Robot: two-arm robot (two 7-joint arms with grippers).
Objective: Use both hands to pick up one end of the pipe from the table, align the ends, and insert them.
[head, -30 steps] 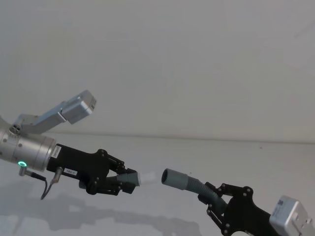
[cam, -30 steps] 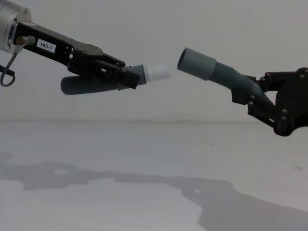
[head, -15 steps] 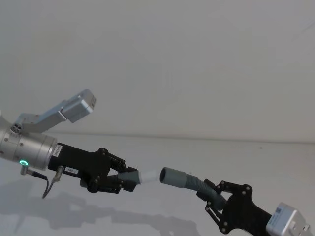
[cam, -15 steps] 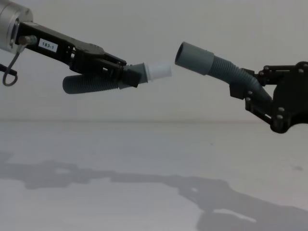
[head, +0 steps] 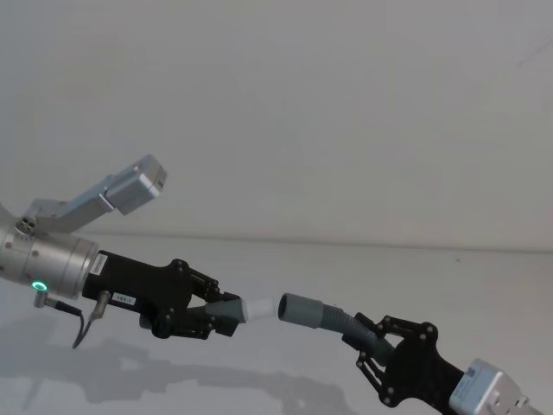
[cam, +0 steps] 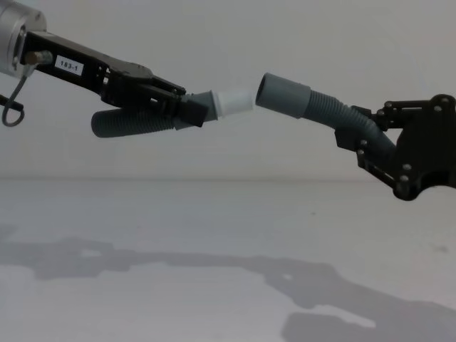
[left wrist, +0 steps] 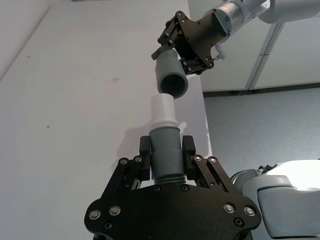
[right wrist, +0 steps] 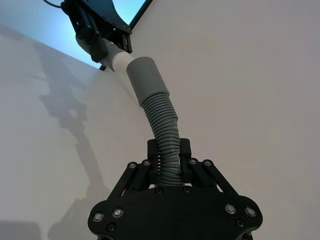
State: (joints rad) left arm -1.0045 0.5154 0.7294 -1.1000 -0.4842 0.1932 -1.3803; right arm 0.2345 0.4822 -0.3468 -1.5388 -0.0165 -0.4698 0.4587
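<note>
1. Jaws on both sides are clamped: left gripper (cam: 187, 112) holds the spigot hose (cam: 132, 122), right gripper (cam: 365, 137) the cuffed hose (cam: 335, 114), both well above the bench (cam: 214, 285).
2. Pickup's done, ends look nearly lined up.
3. White tip (cam: 235, 102) sits right at the cuff (cam: 283, 95) mouth, so pushing it in is what's left.

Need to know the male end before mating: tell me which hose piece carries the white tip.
The hose piece held by the left gripper; its white tapered tip faces the other's grey cuff.

Plain matte white table (cam: 214, 242), seen from the side in the chest view, extending to a pale wall. Only soft grey shadows (cam: 235, 267) fall across its surface.
</note>
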